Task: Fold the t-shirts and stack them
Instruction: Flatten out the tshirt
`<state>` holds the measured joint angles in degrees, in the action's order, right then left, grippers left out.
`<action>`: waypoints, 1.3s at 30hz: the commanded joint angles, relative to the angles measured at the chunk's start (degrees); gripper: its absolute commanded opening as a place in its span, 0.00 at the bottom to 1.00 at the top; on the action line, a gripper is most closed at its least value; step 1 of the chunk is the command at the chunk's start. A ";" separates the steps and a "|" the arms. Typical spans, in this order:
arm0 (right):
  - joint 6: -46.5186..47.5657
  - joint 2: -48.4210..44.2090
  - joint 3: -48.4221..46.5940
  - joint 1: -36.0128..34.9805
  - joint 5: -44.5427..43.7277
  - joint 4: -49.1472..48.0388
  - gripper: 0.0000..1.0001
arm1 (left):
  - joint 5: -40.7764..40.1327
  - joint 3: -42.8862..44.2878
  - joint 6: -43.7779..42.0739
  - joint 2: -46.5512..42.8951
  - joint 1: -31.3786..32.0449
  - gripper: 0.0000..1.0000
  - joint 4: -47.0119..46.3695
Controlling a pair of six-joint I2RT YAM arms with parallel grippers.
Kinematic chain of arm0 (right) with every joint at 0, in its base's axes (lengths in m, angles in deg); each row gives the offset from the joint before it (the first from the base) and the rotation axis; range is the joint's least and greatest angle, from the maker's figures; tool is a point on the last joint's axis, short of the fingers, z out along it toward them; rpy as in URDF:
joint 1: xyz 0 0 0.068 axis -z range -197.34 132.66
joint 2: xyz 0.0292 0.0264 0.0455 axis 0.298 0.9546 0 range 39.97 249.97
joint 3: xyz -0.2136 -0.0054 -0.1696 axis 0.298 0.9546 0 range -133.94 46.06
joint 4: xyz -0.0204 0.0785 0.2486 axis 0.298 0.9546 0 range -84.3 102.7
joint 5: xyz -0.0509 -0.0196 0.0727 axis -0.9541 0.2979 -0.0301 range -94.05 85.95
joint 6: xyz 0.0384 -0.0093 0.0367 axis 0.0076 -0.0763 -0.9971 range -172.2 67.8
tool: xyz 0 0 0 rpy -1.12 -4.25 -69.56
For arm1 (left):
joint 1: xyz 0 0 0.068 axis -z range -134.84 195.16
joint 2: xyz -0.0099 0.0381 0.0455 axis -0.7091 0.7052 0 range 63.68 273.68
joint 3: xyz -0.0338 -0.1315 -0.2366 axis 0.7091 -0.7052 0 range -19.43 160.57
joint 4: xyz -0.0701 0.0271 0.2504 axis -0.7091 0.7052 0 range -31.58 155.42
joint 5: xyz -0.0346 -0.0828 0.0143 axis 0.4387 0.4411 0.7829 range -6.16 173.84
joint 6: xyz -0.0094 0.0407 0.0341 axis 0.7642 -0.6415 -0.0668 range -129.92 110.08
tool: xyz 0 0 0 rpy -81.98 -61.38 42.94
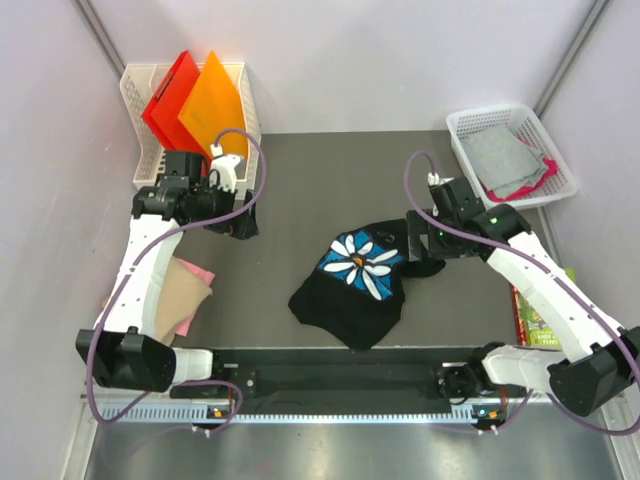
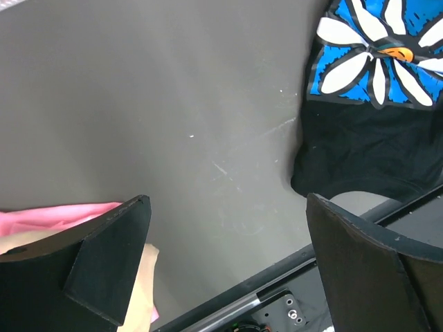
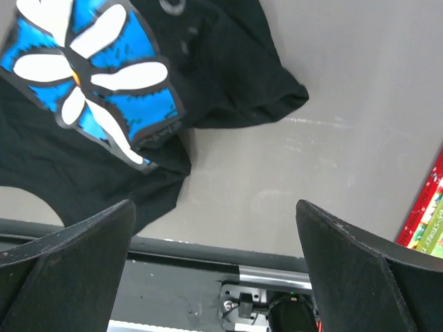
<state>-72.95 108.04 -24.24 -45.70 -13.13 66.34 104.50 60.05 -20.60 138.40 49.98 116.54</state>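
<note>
Pincers first: see left pincer (image 1: 238,220) spread fully wide at left-centre of the top view, gripping nothing, hanging over bare counter (image 1: 300,180). See right pincer (image 1: 422,252) equally wide and empty, poised just beside the right edge of the black t-shirt (image 1: 350,285); touching or not, hard to tell. Find that shirt crumpled at centre frame, daisy up, not yet folded. Find tan t-shirt (image 1: 178,298) and pink t-shirt (image 1: 200,272) piled at lower left, partly behind the left arm.

Risks, as judged:
- Pinching only 1 layer of the bunched black cloth, so dragging instead of spreading it.
- Snagging its lower hem on the rail (image 1: 300,375) along the bottom.
- Lifting by 1 corner alone, with the 2 pincers well apart, and ending with a skewed fold.
</note>
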 commanded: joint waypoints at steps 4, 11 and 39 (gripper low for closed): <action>1.85 0.99 2.63 0.15 -1.10 -5.97 1.00 | 2.45 -0.20 -2.15 1.48 2.91 0.99 -1.17; 3.88 10.22 0.97 1.11 -2.17 -11.68 0.81 | 1.13 -0.99 -1.71 2.36 5.29 0.99 -1.79; 0.80 28.43 0.87 4.80 16.82 -20.04 0.67 | -1.42 -3.37 -4.44 0.08 5.38 0.99 -0.47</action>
<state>-73.39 134.14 -23.33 -41.17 4.10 46.80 102.40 55.85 -24.05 139.38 55.29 116.65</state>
